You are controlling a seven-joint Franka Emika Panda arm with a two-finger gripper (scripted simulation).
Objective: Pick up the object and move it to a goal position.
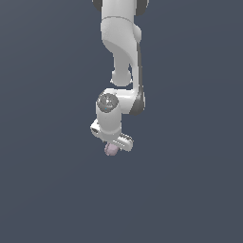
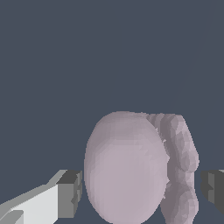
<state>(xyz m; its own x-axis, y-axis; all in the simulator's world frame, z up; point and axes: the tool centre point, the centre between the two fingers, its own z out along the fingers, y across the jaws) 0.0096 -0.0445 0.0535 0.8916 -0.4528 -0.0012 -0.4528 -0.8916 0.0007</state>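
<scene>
The object (image 2: 127,168) is a pale pinkish-mauve rounded lump with a lobed, bumpy side, and it fills the space between my fingers in the wrist view. My gripper (image 2: 141,190) straddles it, one dark pad (image 2: 70,194) on one side and the other pad (image 2: 213,186) opposite. A thin sliver of background shows between each pad and the lump, so the gripper reads as open around it. In the exterior view the object (image 1: 111,150) peeks out just under the white gripper (image 1: 114,144), which points down from the arm.
Only a uniform dark blue-grey surface (image 1: 190,190) surrounds the arm (image 1: 121,42). No other objects, containers or edges are in sight in either view.
</scene>
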